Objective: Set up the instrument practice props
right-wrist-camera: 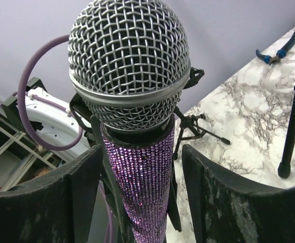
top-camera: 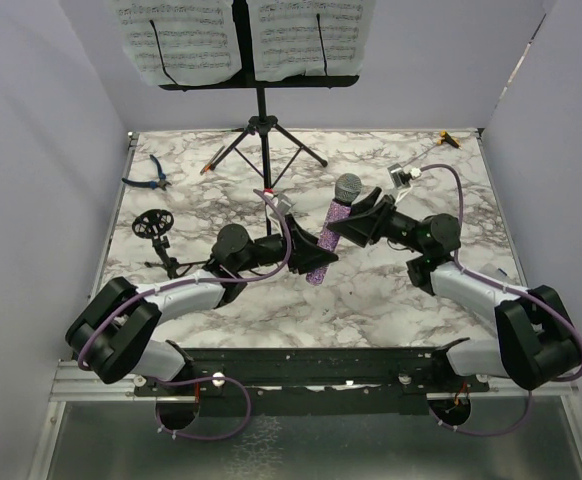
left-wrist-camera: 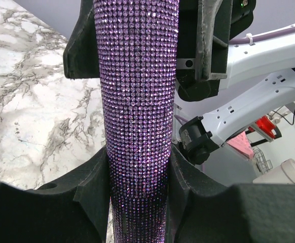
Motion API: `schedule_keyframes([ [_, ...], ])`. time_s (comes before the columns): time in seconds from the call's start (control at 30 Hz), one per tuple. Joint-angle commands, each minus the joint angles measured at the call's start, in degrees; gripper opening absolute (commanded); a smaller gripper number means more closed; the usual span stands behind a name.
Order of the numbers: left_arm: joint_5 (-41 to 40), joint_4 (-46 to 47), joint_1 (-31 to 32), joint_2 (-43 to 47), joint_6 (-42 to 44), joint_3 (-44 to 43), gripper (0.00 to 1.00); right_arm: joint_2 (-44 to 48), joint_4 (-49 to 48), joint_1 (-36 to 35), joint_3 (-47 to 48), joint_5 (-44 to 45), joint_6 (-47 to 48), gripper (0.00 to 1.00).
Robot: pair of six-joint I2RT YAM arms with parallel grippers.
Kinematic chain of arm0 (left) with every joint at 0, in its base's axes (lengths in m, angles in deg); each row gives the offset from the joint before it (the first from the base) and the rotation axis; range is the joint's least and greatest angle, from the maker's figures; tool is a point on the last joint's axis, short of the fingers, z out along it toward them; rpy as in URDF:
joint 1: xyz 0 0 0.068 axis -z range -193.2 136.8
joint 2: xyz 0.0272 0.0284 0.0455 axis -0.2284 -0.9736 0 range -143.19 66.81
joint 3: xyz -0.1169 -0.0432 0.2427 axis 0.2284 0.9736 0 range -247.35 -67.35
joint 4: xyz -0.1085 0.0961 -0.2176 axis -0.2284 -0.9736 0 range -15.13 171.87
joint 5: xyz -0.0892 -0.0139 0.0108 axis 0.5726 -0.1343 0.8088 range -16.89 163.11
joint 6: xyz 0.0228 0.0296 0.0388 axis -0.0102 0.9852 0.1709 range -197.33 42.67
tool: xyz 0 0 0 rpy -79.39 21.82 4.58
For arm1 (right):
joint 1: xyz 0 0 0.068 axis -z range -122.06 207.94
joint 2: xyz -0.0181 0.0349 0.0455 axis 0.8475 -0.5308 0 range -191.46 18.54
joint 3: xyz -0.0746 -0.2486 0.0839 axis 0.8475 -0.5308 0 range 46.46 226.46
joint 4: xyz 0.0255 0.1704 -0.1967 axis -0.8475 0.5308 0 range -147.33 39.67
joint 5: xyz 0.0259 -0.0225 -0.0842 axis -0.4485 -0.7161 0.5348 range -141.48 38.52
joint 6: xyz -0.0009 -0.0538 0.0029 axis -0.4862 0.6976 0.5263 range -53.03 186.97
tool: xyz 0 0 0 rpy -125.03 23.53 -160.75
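Observation:
The purple glitter microphone (top-camera: 329, 232) is held tilted above the table, its mesh head (right-wrist-camera: 128, 61) pointing up and away. My left gripper (top-camera: 311, 252) is shut on its lower handle (left-wrist-camera: 137, 126), with both pads pressed against it. My right gripper (top-camera: 357, 221) is open around the upper handle, just below the head, with a gap on each side (right-wrist-camera: 140, 158). The small black tripod mic stand (top-camera: 157, 230) stands at the left. The tall black music stand (top-camera: 262, 110) stands at the back, with white sheet-music pages (top-camera: 183, 40) on its desk.
Blue-handled pliers (top-camera: 152, 178) lie at the back left and also show in the right wrist view (right-wrist-camera: 275, 52). A small yellow tool (top-camera: 450, 140) lies at the back right corner. The music stand's legs (top-camera: 271, 145) spread over the back middle. Grey walls enclose the marble table (top-camera: 401, 310).

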Motion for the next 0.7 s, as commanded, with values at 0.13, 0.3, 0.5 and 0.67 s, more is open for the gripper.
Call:
schedule_keyframes([
  [0.13,-1.69,5.58,0.05,1.84,-0.73,1.11,0.0,0.79,-1.7,-0.39,2.53,0.88,0.54,0.55],
  [0.3,-1.3,5.67,0.05,1.58,-0.38,1.15,0.0,-1.18,-1.85,-0.44,3.8,-0.19,-0.16,0.41],
  [0.5,-1.39,5.75,-0.04,1.26,-0.18,1.2,0.38,-2.15,-1.66,-0.39,5.1,-1.6,0.14,0.01],
  [0.67,-1.91,5.74,-0.97,1.55,-0.26,1.48,0.73,0.78,4.61,-0.39,4.93,-0.46,5.64,0.0],
])
